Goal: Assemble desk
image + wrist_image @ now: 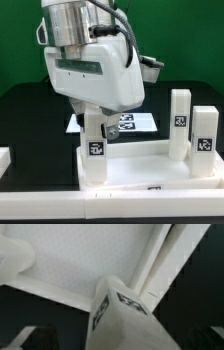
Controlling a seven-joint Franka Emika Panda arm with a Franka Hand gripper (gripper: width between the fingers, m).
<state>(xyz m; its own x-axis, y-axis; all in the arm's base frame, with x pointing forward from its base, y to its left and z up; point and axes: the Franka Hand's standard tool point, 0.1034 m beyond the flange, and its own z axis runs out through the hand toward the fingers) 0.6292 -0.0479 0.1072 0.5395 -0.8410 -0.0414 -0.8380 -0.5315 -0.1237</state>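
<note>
We see the top (135, 165) lying on the black worktop (25, 120), with two legs (180, 122) standing at its corners on the exterior view's right. The tool (93, 122) is open around a third leg (95, 148) upright over the top's corner on the exterior view's left. In the wrist view that leg (125, 317) rises beside the rim (160, 263). The marker board (130, 122) lies behind.
</note>
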